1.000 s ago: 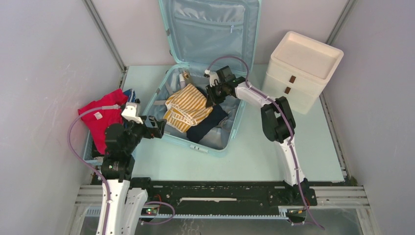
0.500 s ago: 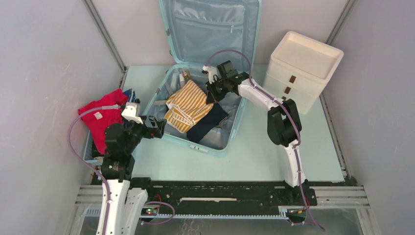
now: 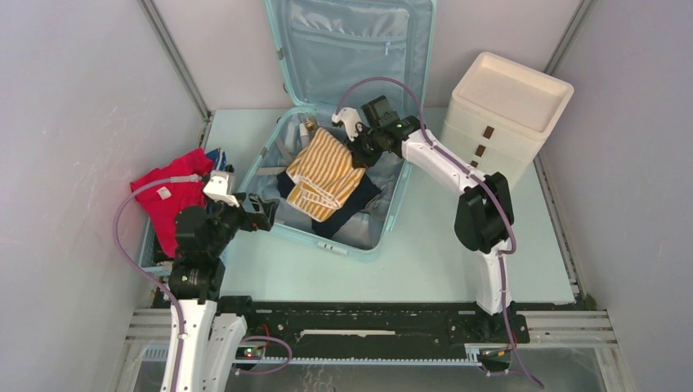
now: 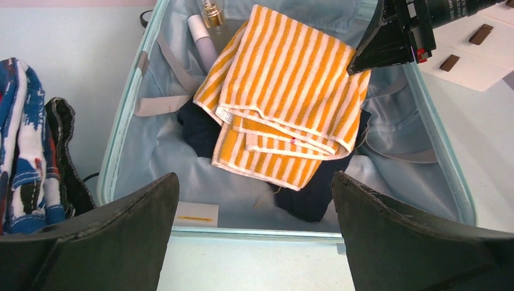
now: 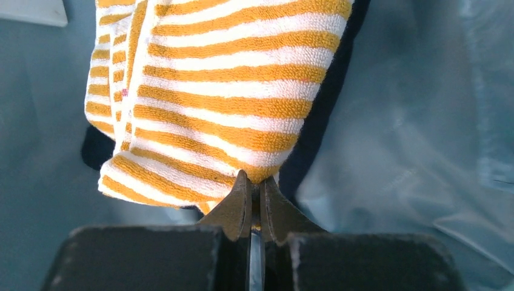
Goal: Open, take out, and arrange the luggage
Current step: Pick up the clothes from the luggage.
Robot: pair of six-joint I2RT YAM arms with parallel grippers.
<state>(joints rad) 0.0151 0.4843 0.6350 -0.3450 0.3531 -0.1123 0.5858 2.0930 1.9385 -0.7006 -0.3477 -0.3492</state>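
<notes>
The pale mint-blue suitcase [image 3: 391, 204] lies open on the table, its lid [image 3: 351, 49] upright against the back wall. My right gripper [image 3: 357, 155] is shut on the edge of an orange-and-white striped towel [image 3: 325, 171] and holds it lifted over the suitcase; the towel hangs from the closed jaws in the right wrist view [image 5: 212, 97]. A dark navy garment [image 3: 347, 208] lies under it. My left gripper [image 3: 263, 212] is open and empty at the suitcase's near left edge; its wrist view shows the towel [image 4: 291, 91] and the suitcase rim [image 4: 254, 233].
A red garment [image 3: 172, 196] and a blue patterned one [image 4: 24, 151] lie in a basket at the left. A cream-white drawer box [image 3: 502, 114] stands at the back right. Small bottles [image 4: 206, 24] and a white card [image 4: 196, 213] lie in the suitcase.
My right gripper has risen and drawn back with the striped towel, which now hangs lifted and has shifted right, uncovering more navy garment. The left arm has not moved.
</notes>
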